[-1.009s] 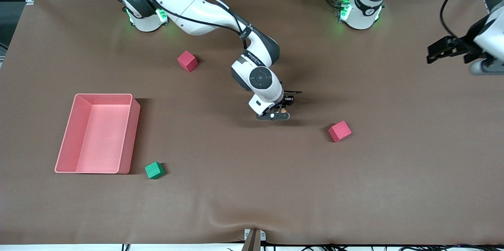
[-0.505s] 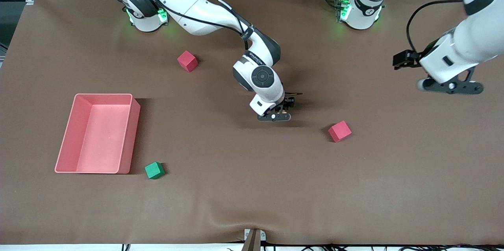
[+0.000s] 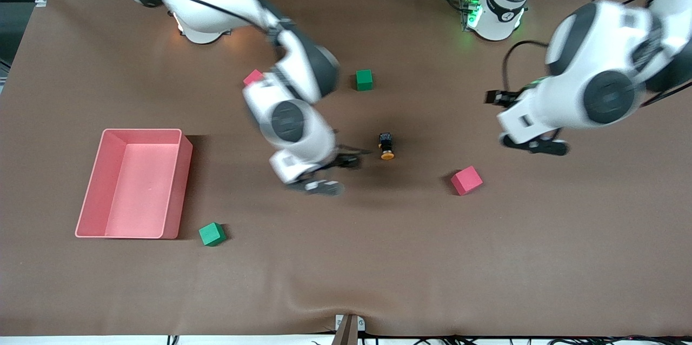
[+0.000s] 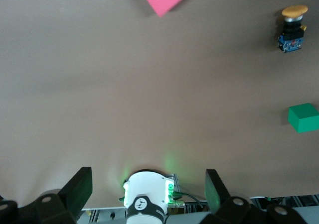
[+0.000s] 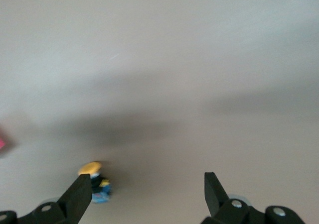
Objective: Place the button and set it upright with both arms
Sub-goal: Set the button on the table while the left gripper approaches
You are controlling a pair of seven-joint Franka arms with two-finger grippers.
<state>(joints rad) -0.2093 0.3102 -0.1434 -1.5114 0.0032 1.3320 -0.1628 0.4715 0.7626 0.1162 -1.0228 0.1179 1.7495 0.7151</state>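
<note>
The button [image 3: 386, 146] lies on the brown table near its middle, seemingly on its side, with the orange cap toward the front camera. It also shows in the left wrist view [image 4: 292, 29] and the right wrist view [image 5: 96, 183]. My right gripper [image 3: 346, 161] is open and empty, blurred, over the table beside the button toward the right arm's end; the right wrist view shows it too [image 5: 147, 194], with the button next to one finger [image 5: 79, 196]. My left gripper [image 3: 500, 99] is open and empty in the air toward the left arm's end [image 4: 148, 194].
A pink tray [image 3: 184, 183] stands toward the right arm's end. One red cube [image 3: 466, 180] lies near the button, and another [image 3: 252, 77] is partly hidden by the right arm. One green cube [image 3: 364, 79] lies farther from the camera, and another [image 3: 212, 234] lies by the tray.
My right gripper has let go of the button and pulled away toward the right arm's end. The button now lies bare. My left arm has swung in toward the middle.
</note>
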